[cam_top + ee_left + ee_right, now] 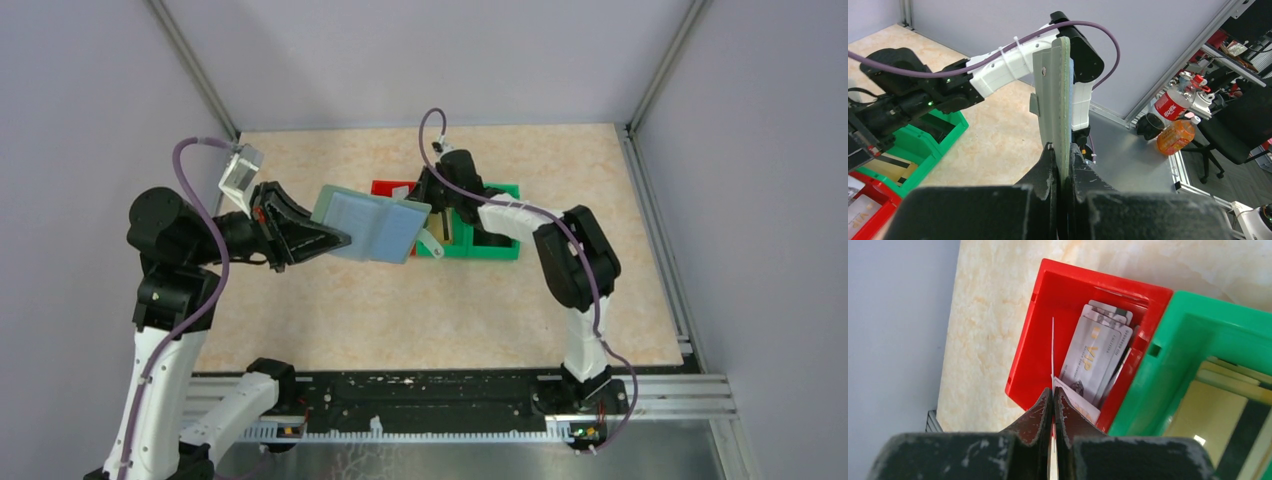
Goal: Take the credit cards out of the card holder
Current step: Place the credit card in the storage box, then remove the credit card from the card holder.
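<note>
Left fingers (1046, 170) clamp the flat pale grey-green folding card holder (1050, 100) upright above them, right fingers (1040, 412) pinch one thin pale plastic card (1053, 352) edge-on just ahead, over the red plastic bin (1023, 365) holding silvery cards (1095, 357).

- The left arm (160, 330) rose from the lower left of the top view, elbow bent, with its wrist turned toward the centre.
- The left gripper (338, 240) was clamped on one edge of the card holder (375, 225) (its fingers nearly met in the wrist view).
- The right arm (575, 265) stood at the lower right, folded at the elbow, its forearm reaching toward upper centre.
- The right gripper (1053, 392) pointed left and partly down, jaws pinched on a thin credit card (1052, 347) seen edge-on.
</note>
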Controlling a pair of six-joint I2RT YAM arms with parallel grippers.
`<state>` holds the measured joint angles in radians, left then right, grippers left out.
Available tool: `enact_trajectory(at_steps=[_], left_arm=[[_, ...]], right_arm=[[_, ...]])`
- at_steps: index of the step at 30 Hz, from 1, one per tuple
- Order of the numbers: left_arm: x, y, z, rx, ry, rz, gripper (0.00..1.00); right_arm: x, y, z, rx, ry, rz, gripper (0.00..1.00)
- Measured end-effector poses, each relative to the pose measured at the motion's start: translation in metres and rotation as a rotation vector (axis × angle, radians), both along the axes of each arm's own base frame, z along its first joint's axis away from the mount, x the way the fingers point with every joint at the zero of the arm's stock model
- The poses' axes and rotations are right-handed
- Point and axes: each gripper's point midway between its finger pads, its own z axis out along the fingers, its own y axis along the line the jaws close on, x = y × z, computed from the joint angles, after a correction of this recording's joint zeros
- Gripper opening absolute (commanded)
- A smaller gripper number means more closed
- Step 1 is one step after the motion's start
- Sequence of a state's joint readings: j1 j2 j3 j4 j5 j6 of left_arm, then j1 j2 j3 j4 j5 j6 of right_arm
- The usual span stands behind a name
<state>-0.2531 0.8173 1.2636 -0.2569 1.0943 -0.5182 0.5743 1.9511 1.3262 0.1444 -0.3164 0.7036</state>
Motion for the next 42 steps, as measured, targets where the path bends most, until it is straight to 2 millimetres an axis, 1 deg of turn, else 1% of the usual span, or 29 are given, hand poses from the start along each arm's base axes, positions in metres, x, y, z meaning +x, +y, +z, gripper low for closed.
enact_trajectory(at_steps=[5, 6, 8, 9, 12, 14, 16, 17, 18, 19, 21, 22, 23, 24, 25, 26, 27, 29, 31, 32, 33, 34, 35, 37, 41, 42], left_arm=[[-0.001, 0.000, 0.000, 0.001, 0.000, -0.007, 0.00], [-0.001, 0.000, 0.000, 0.002, 0.000, -0.007, 0.00], [-0.001, 0.000, 0.000, 0.003, 0.000, -0.006, 0.00], [-0.001, 0.000, -0.001, 0.003, 0.000, -0.006, 0.00], [-0.001, 0.000, -0.001, 0.005, -0.007, -0.006, 0.00], [-0.001, 0.000, 0.000, 0.005, -0.011, -0.006, 0.00], [-0.002, 0.000, 0.000, 0.005, -0.014, -0.006, 0.00], [-0.002, 0.000, 0.000, 0.005, -0.015, -0.006, 0.00], [-0.002, 0.000, 0.000, 0.006, -0.016, -0.006, 0.00], [-0.001, 0.000, -0.001, 0.006, -0.016, -0.006, 0.00], [-0.001, 0.000, -0.001, 0.008, -0.018, -0.006, 0.00], [-0.001, 0.000, -0.001, 0.008, -0.018, -0.007, 0.00], [-0.002, 0.000, -0.001, 0.008, -0.018, -0.008, 0.00], [-0.002, 0.000, -0.001, 0.008, -0.019, -0.008, 0.00], [-0.003, 0.000, -0.001, 0.008, -0.021, -0.010, 0.00], [-0.004, 0.001, -0.001, 0.008, -0.023, -0.011, 0.00], [-0.005, 0.001, -0.001, 0.008, -0.024, -0.012, 0.00], [-0.006, 0.001, 0.000, 0.008, -0.026, -0.015, 0.00], [-0.008, 0.001, 0.000, 0.008, -0.030, -0.019, 0.00], [-0.008, 0.001, 0.000, 0.008, -0.030, -0.020, 0.00], [-0.009, 0.001, 0.000, 0.008, -0.031, -0.022, 0.00], [-0.009, 0.001, 0.000, 0.008, -0.030, -0.022, 0.00], [-0.009, 0.001, 0.000, 0.008, -0.029, -0.022, 0.00], [-0.009, 0.001, 0.000, 0.008, -0.028, -0.022, 0.00], [-0.010, 0.001, 0.001, 0.005, -0.024, -0.025, 0.00], [-0.010, 0.001, 0.001, 0.005, -0.024, -0.026, 0.00]], right_arm=[[0.003, 0.023, -0.006, -0.017, -0.001, 0.020, 0.01], [0.004, 0.029, -0.006, -0.017, -0.003, 0.027, 0.08], [0.003, 0.039, -0.006, -0.018, -0.003, 0.040, 0.29], [0.001, 0.042, -0.007, -0.020, 0.000, 0.045, 0.37], [-0.002, 0.045, -0.008, -0.026, 0.002, 0.048, 0.60], [-0.004, 0.045, -0.003, -0.002, -0.011, 0.044, 0.68], [-0.013, 0.037, 0.007, 0.020, -0.018, 0.043, 0.74], [-0.017, 0.033, 0.017, 0.032, -0.025, 0.046, 0.77], [-0.019, 0.030, 0.031, 0.049, -0.044, 0.049, 0.79], [-0.021, 0.027, 0.050, 0.069, -0.073, 0.058, 0.81], [-0.030, 0.018, 0.104, 0.119, -0.162, 0.077, 0.84], [-0.035, 0.013, 0.128, 0.138, -0.204, 0.081, 0.86], [-0.046, 0.003, 0.164, 0.167, -0.270, 0.091, 0.88], [-0.056, -0.007, 0.193, 0.192, -0.324, 0.096, 0.90], [-0.072, -0.022, 0.229, 0.234, -0.401, 0.109, 0.92], [-0.082, -0.033, 0.249, 0.261, -0.442, 0.112, 0.95], [-0.096, -0.048, 0.272, 0.310, -0.501, 0.125, 0.97], [-0.124, -0.082, 0.305, 0.395, -0.597, 0.135, 0.99], [-0.146, -0.105, 0.328, 0.448, -0.673, 0.151, 0.99], [-0.159, -0.111, 0.339, 0.472, -0.709, 0.175, 0.99], [-0.172, -0.112, 0.348, 0.496, -0.732, 0.214, 0.99], [-0.189, -0.109, 0.355, 0.521, -0.754, 0.280, 0.99], [-0.200, -0.106, 0.358, 0.536, -0.759, 0.324, 0.99], [-0.222, -0.096, 0.358, 0.555, -0.757, 0.419, 0.99], [-0.267, -0.063, 0.340, 0.539, -0.705, 0.626, 0.99], [-0.275, -0.056, 0.337, 0.530, -0.693, 0.666, 0.98]])
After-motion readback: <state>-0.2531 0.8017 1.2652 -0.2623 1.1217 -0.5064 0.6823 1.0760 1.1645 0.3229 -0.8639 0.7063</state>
